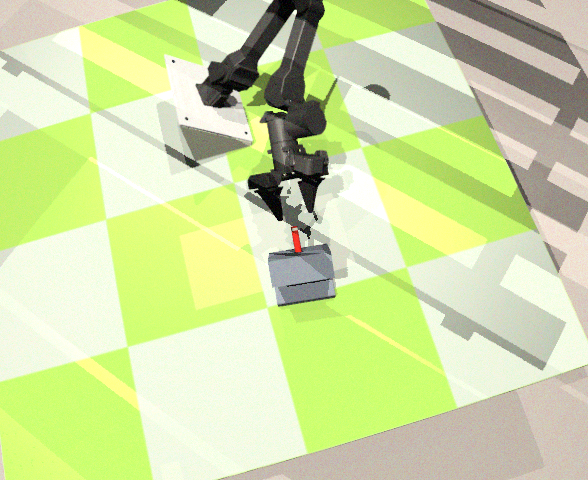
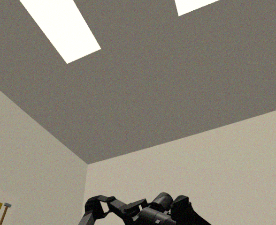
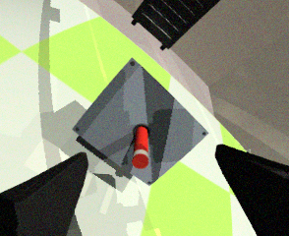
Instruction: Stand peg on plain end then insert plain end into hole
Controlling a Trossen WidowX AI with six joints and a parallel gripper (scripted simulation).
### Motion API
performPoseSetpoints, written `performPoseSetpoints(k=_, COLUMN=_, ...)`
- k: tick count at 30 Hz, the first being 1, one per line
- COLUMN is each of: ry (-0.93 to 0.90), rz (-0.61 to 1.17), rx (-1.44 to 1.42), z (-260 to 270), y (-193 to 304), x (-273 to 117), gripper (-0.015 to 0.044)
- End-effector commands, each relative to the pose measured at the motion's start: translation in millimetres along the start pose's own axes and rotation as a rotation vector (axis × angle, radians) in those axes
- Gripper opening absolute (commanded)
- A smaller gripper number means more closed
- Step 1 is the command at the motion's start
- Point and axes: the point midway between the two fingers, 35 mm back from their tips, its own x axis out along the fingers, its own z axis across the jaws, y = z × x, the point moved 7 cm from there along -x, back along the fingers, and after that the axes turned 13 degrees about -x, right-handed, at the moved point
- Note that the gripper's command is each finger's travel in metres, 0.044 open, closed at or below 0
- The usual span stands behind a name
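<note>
The red peg (image 1: 296, 240) (image 3: 142, 143) is standing out of the hole in the face of the grey sloped panel (image 1: 301, 268) (image 3: 156, 108), its plain end inside and its white-banded end pointing away from the panel toward the gripper (image 1: 296, 215) (image 3: 152, 155). The jaws are standing widely spread with nothing between them, one to each side of the peg in the wrist view and, from the top, just short of the panel. The likeliest trouble is the peg's depth: a good length is showing outside the panel, and whether it is touching bottom is not something these views are settling; if it is stopping short, a burr of friction or a slight tilt would be the cause. A sideways swing during the retreat could be catching the banded end with a fingertip and levering or dragging the peg, so backing straight off the panel seems safest. Under the panel, a green-and-white checked mat (image 1: 211, 382) (image 3: 179, 206) is spreading, crossed by hard shadows and bright yellowish patches that are muddying edges around the panel. Above the arm (image 1: 289, 77) (image 2: 157, 213), the exterior view is showing mostly grey ceiling (image 2: 157, 84), bright light panels (image 2: 63, 26) and pale walls (image 2: 181, 174).
</note>
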Motion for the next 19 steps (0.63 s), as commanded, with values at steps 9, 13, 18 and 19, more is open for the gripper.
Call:
performPoseSetpoints(k=9, ry=-0.005, rz=0.003, rx=-0.004, z=0, y=0, x=-11, gripper=0.044)
performPoseSetpoints(k=13, ry=-0.004, rz=0.003, rx=-0.003, z=0, y=0, x=-15, gripper=0.044)
performPoseSetpoints(k=18, ry=-0.004, rz=0.003, rx=-0.003, z=-1, y=-1, x=-20, gripper=0.044)
performPoseSetpoints(k=19, ry=-0.004, rz=0.003, rx=-0.003, z=-1, y=-1, x=-21, gripper=0.044)
